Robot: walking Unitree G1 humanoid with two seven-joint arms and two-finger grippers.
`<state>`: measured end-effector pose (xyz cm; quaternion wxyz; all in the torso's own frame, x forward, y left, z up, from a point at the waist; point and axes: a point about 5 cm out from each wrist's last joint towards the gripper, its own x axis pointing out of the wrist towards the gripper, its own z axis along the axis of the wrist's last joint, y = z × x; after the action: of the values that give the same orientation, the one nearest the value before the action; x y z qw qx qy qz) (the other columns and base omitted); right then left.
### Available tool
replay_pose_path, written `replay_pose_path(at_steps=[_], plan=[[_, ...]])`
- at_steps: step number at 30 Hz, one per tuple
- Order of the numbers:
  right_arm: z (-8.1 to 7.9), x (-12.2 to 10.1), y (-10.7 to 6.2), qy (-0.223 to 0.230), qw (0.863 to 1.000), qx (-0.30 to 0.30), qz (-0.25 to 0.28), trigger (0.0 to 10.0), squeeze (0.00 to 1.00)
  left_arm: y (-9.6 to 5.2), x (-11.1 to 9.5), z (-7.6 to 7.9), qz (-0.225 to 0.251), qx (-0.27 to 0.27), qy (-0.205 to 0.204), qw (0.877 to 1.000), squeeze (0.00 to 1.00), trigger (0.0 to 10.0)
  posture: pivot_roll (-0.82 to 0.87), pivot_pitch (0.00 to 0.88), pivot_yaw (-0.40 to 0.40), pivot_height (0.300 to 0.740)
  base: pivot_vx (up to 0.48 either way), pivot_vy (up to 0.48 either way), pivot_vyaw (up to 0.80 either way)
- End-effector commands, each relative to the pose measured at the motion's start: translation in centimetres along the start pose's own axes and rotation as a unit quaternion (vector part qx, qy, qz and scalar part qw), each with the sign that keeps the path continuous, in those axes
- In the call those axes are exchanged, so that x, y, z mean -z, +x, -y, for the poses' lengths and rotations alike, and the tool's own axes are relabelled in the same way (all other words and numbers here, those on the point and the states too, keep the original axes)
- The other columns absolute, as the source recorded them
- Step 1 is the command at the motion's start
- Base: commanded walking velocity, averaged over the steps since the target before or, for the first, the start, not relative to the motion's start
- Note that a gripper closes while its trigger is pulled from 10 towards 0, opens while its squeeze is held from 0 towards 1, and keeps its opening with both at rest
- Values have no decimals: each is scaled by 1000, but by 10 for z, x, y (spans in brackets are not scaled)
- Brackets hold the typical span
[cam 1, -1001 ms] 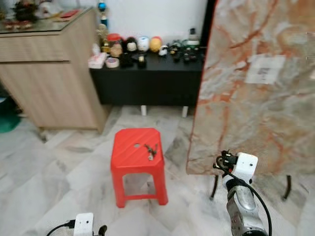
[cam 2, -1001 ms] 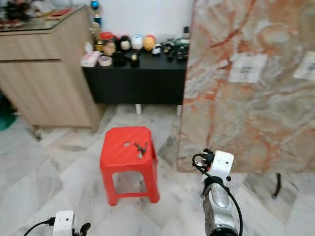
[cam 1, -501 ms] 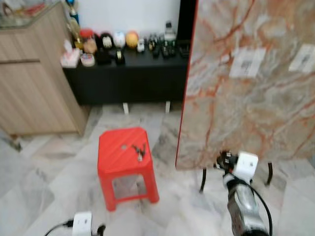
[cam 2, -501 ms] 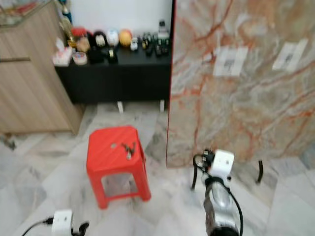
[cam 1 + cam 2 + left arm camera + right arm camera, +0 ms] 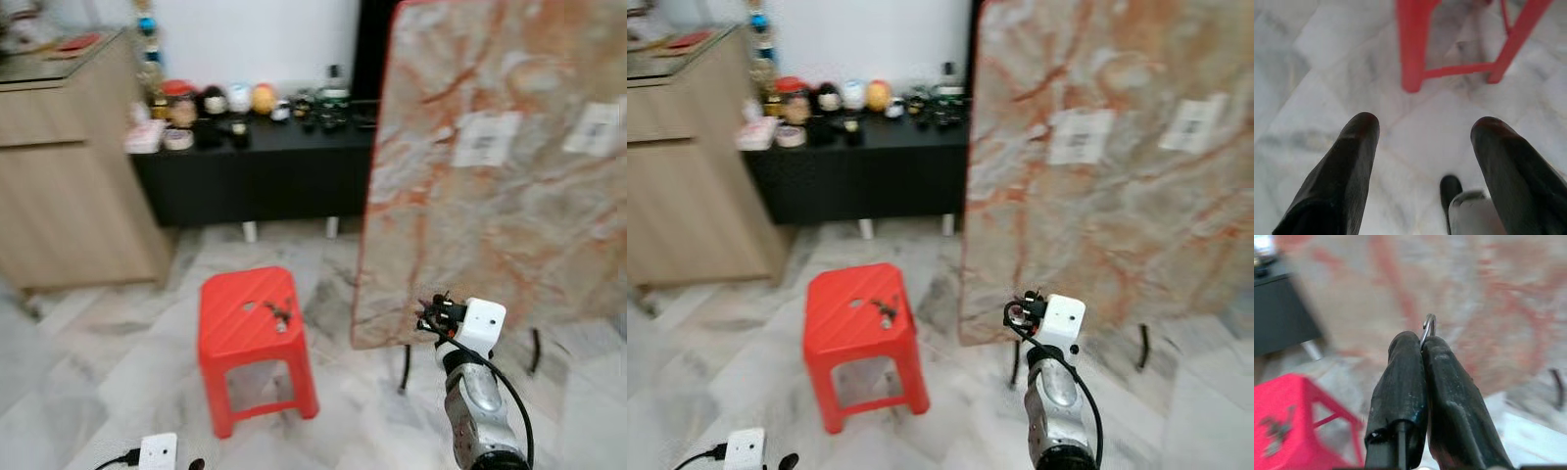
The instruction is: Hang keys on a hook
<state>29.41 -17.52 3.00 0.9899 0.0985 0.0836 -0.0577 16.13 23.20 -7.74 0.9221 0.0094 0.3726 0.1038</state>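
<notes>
On the red plastic stool (image 5: 252, 318) ahead of me and to my left, the keys (image 5: 281, 312) lie as a small dark bunch near the right side of the seat, loose and flat on the ridged plastic. My right gripper (image 5: 1422, 345) is held up in front of the big marbled slab (image 5: 500, 166) that leans just right of the stool, and its two black fingers (image 5: 1400, 382) are pressed together on a thin metal hook (image 5: 1429, 325), whose curved tip pokes out past the fingertips. My left gripper (image 5: 1422, 132) hangs low near the floor with its fingers spread wide and nothing between them, looking at the stool's legs and the pale marble tiles (image 5: 1327, 73). I judge the keys to be light, hard and rigid piece by piece but floppy as a bunch, since they likely swing on a ring; they look thin and lie close to the seat, so long fingers could skid off them or push them along the smooth plastic. I would take hold at the thickest part of the bunch, or at the ring if I can make it out nearer up, pinching from above with the free left gripper. From here the bunch is too small and blurred for me to tell ring from blades. The hook is slender, so I would keep the grip on it firm.
</notes>
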Motion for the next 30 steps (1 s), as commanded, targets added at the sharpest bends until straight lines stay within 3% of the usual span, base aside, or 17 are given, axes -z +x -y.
replay_pose_path(at_steps=[1,25,30], plan=[[1,-3,2,-2,1000,5,7,10000,0,1,0,6,-4,5,-4,1000,0,10000,38,0,-31,725,285,0,0],[-3,-5,2,-28,999,-14,17,10000,0,1,2,9,-10,11,-3,1000,0,10000,33,0,-28,725,295,0,0],[-1,-11,2,-40,998,-6,38,10000,0,1,2,11,-11,12,-5,1000,0,10000,34,0,-30,725,295,0,645]])
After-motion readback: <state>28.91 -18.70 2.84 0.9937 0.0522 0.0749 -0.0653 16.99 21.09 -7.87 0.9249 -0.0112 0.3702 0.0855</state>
